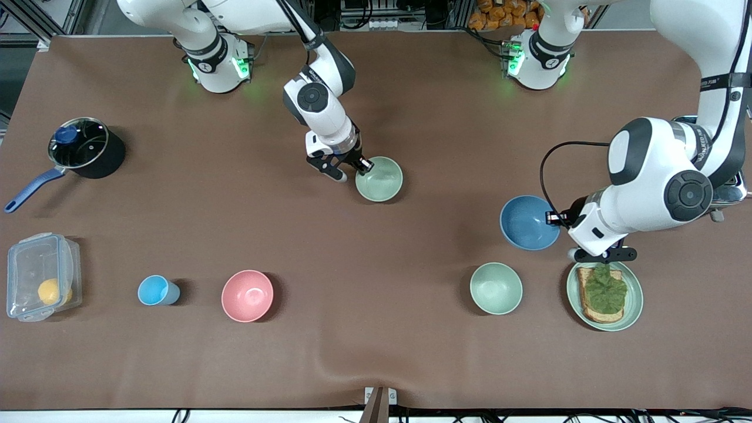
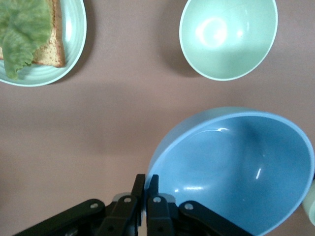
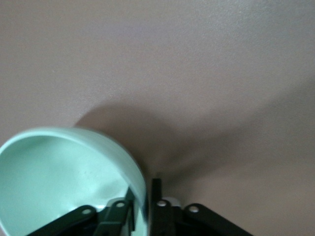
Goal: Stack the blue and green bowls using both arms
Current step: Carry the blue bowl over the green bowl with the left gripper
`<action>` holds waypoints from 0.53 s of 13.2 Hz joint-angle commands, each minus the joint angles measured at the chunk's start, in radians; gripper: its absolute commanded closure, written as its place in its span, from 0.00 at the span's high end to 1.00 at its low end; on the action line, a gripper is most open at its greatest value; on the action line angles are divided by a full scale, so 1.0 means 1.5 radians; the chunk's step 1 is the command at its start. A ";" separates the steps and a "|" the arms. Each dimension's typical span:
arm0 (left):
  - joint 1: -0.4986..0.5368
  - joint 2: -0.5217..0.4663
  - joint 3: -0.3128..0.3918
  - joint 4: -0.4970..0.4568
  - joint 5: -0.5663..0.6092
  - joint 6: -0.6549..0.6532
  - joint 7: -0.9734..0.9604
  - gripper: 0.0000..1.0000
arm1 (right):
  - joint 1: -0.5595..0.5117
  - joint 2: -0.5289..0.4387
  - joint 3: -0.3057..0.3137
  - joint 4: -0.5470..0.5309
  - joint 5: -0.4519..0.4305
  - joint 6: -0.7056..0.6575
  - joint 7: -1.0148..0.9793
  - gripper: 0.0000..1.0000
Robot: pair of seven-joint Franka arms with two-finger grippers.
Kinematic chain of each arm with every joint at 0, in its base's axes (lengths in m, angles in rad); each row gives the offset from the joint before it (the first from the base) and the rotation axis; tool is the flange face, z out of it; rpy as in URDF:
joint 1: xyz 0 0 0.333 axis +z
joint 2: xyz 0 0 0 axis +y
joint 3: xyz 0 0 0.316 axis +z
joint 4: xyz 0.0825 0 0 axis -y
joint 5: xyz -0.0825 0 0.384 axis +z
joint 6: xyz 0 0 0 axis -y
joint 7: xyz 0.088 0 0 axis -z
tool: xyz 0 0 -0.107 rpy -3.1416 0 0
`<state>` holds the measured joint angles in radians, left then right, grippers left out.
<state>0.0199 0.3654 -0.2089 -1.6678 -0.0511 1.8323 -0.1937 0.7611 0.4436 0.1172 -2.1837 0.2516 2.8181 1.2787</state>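
Observation:
The blue bowl (image 1: 527,223) is toward the left arm's end of the table. My left gripper (image 1: 555,218) is shut on its rim, one finger inside and one outside. In the left wrist view the blue bowl (image 2: 236,167) fills the space beside the gripper (image 2: 146,182). A green bowl (image 1: 379,179) is at mid-table, nearer the robots' bases. My right gripper (image 1: 359,167) is opening at its rim. In the right wrist view this green bowl (image 3: 59,177) lies beside the gripper (image 3: 147,189). A second green bowl (image 1: 496,288) (image 2: 228,37) sits free, nearer the front camera than the blue bowl.
A pale-green plate (image 1: 634,305) (image 2: 74,29) with toast and lettuce lies under the left arm's wrist. A pink bowl (image 1: 247,295), a light-blue cup (image 1: 157,290), a clear box (image 1: 41,276) with a lemon and a lidded pot (image 1: 85,147) stand toward the right arm's end.

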 commanded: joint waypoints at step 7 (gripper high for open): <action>-0.097 -0.005 -0.004 0.085 -0.086 -0.102 -0.165 0.00 | 0.005 -0.022 -0.019 0.037 0.007 -0.059 0.060 1.00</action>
<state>-0.0693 0.3601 -0.2182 -1.5396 -0.1586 1.6967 -0.3500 0.7611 0.4422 0.1024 -2.1535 0.2516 2.7907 1.3421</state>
